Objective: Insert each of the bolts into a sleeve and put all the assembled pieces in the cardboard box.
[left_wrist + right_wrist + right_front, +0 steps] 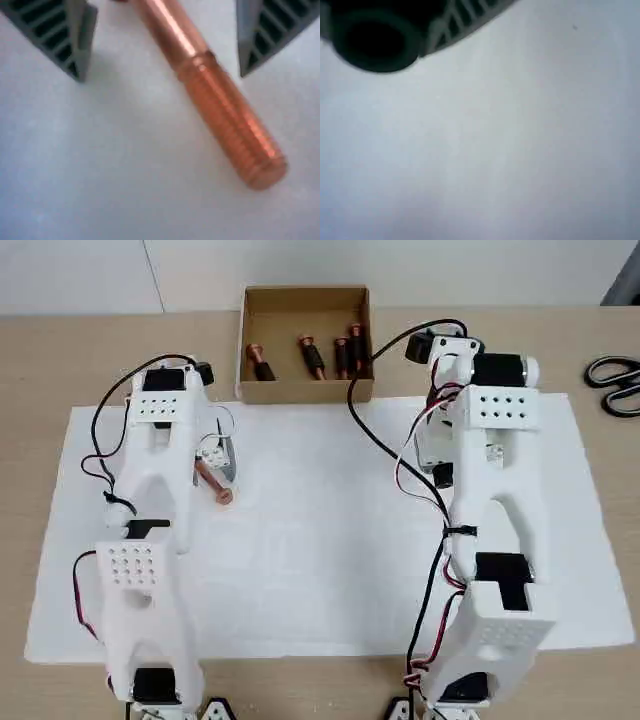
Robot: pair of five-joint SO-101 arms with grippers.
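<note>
- a white sheet (300, 570) covers the middle of the wooden bench (40, 360), and both arms stand on its near edge.
- the left arm (150, 500) stretches away over the left part of the sheet, its claw (222, 455) pointing down at the sheet.
- in the left wrist view the left claw (160, 74) is apart, with one dark ribbed finger (60, 35) on either side of the bolt and neither touching it.
- the copper bolt (213, 483) lies flat on the sheet just beside the left claw; up close, the bolt (210, 95) has a smooth shank and a threaded end, and it lies at a slant between the fingers.
- the cardboard box (305, 392) stands at the far edge of the sheet, between the two arms.
- four assembled pieces (312, 355), copper with dark sleeves, lie inside the box, spread across it.
- the right arm (495, 470) stretches over the right part of the sheet, well apart from the bolt.
- the right claw (445, 25) is low over the sheet with a black sleeve (375, 42), seen end on, against it; i cannot tell whether the claw is apart or clamped.
- scissors (615, 380) lie on the bare bench at the far right.
</note>
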